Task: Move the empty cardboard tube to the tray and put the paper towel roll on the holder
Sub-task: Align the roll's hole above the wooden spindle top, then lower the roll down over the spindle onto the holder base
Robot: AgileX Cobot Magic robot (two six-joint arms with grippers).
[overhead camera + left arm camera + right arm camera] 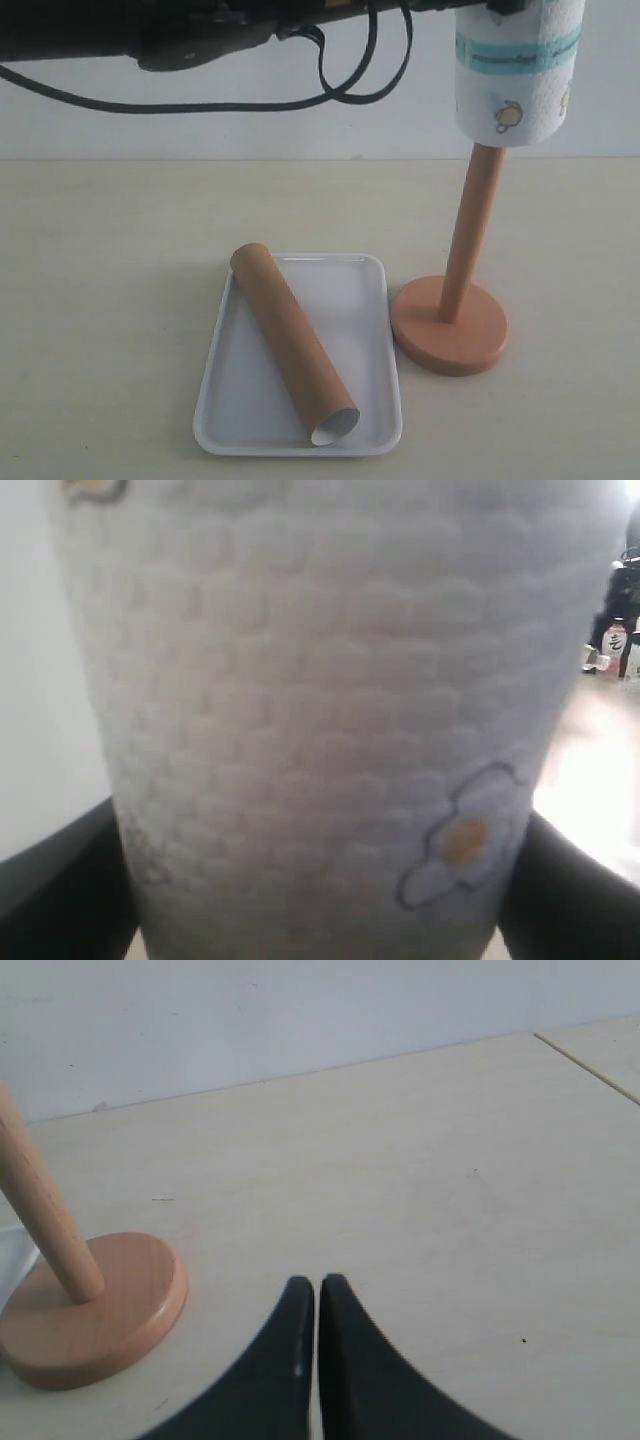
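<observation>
**Ana:** Where is the cardboard tube (292, 340)?

**Ben:** It lies in the white tray (345, 300), slanted across it. One end is toward 11 o'clock near the far rim. The open end, whitish inside, is toward 5 o'clock at the near rim.

**Ana:** And the holder (470, 235)?

**Ben:** It stands upright on the table (100, 300) at 3 o'clock from the tray, with its round base just beside the tray's rim.

**Ana:** The paper towel roll (518, 70)?

**Ben:** It is at 12 o'clock over the base, upright at the top of the pole, teal band around its lower part. The pole's top end disappears at the roll's underside, and I cannot tell how far it goes into the core.

**Ana:** What has hold of it?

**Ben:** The left gripper (320, 905). Its arm reaches across the top of the scene, and its jaws are spread wide around the roll, a black finger (60, 880) against each side.

**Ana:** The right gripper (317, 1305)?

**Ben:** It is clenched with the tips pressed together and holds nothing. It is low over the bare table, near the holder's base but apart from it.
</observation>
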